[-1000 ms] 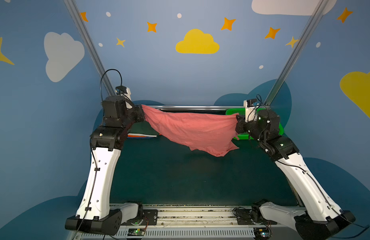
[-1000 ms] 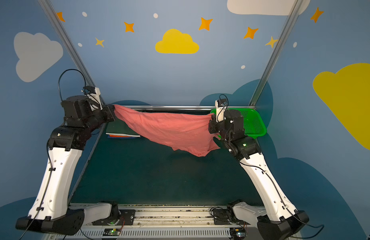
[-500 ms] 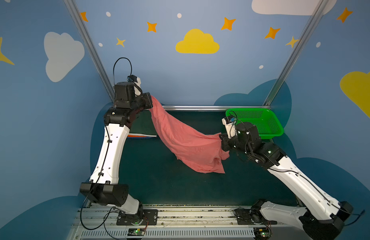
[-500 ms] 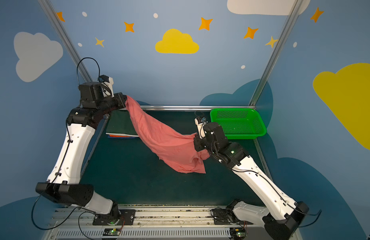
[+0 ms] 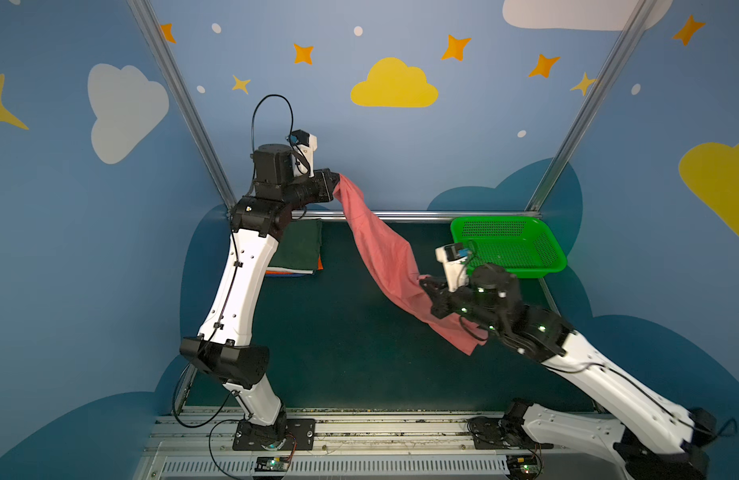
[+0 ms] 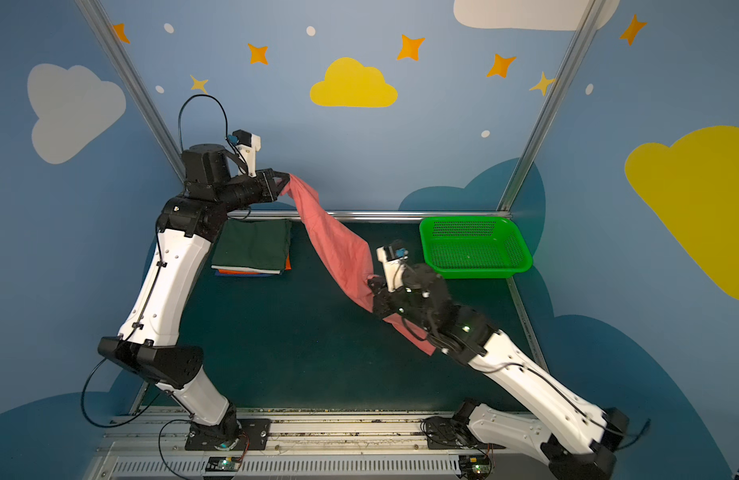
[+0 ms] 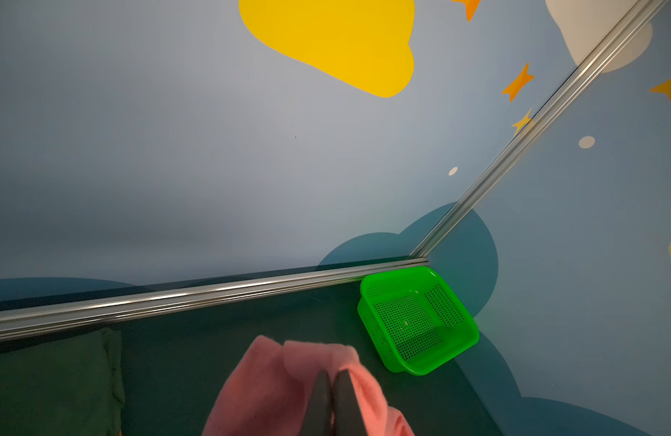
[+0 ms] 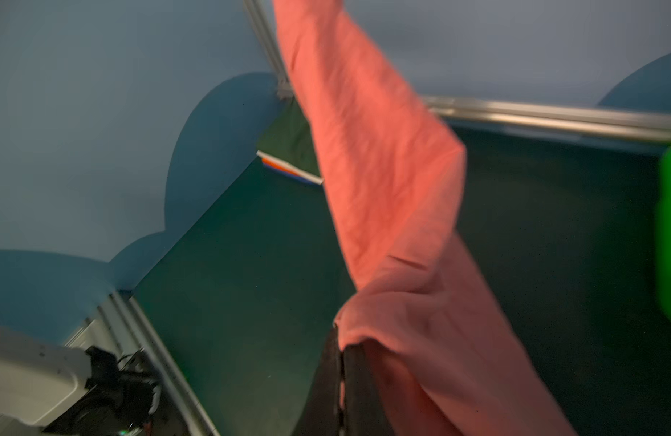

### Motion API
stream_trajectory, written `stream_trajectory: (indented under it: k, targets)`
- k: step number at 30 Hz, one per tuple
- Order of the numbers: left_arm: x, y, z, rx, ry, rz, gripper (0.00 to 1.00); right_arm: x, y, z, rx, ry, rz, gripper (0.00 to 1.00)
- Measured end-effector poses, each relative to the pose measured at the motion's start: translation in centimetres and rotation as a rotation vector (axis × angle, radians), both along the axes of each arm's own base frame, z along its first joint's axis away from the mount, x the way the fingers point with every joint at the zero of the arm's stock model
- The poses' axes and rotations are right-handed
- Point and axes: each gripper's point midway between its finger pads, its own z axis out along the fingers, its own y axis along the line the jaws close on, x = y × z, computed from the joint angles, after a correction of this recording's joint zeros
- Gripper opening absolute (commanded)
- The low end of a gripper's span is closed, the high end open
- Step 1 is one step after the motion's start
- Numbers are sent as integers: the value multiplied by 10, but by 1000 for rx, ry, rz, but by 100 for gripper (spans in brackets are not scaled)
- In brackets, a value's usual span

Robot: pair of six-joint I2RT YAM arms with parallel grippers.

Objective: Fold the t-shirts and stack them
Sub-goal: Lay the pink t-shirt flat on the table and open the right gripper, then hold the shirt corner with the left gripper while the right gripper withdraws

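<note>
Salmon-pink, the t-shirt (image 5: pixel 380 253) now runs on a slant, where a second ago it hung stretched almost level across the back of the bench (image 5: pixel 338 340). Nearest, the right tool (image 5: pixel 424 283) is clamped shut on the shirt's lower end, in front of the green basket (image 5: pixel 492 219) and just left of it, lower and nearer than before. The shirt's long axis climbs from there to the far left of the basket, up to the left tool (image 5: pixel 336 187). That tool is pinched shut on the upper end and stands higher than before. Well left of the basket lies the folded stack (image 5: pixel 299 249), dark green on top.
</note>
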Motion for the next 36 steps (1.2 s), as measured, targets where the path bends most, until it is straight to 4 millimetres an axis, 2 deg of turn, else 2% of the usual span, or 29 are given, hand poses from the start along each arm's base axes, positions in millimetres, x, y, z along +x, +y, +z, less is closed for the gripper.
stream_trajectory:
  k: [1, 3, 5, 6, 7, 9, 10, 12, 15, 18, 21, 24, 26, 32, 36]
  targets:
    - [1, -1, -10, 9, 19, -5, 5, -5, 25, -24, -26, 59, 55, 0]
    - [1, -1, -32, 30, 60, -11, 5, -21, 69, -70, -85, 166, 164, 15]
    - [0, 0, -59, 57, 107, -12, 5, -37, 100, -109, -146, 264, 250, 25]
    - [0, 1, -74, 74, 133, -12, 5, -43, 113, -126, -178, 303, 281, 36]
    - [-1, 2, -88, 91, 158, -11, 5, -50, 123, -137, -198, 337, 313, 44]
    - [-3, 4, -112, 122, 197, -11, 5, -54, 132, -146, -216, 358, 340, 58]
    - [-4, 5, -124, 139, 215, -12, 5, -54, 130, -146, -224, 355, 343, 65]
    - [-5, 6, -140, 160, 239, -14, 5, -47, 125, -136, -208, 331, 325, 69]
    - [-5, 7, -158, 180, 262, -18, 5, -26, 104, -107, -165, 257, 255, 70]
    - [-3, 7, -165, 183, 260, -19, 5, 9, 66, -79, -109, 188, 129, 66]
    - [-3, 7, -168, 181, 254, -20, 5, 57, 24, -71, -70, 171, -14, 61]
    - [-7, 7, -171, 179, 251, -22, 5, 103, -8, -90, -73, 216, -118, 60]
    - [-12, 7, -171, 177, 247, -23, 5, 128, -17, -111, -89, 274, -148, 60]
    - [-34, 11, -166, 170, 231, -21, 5, 197, -13, -179, -108, 476, -127, 58]
    - [-47, 11, -155, 160, 207, -22, 5, 224, -15, -217, -109, 573, -133, 58]
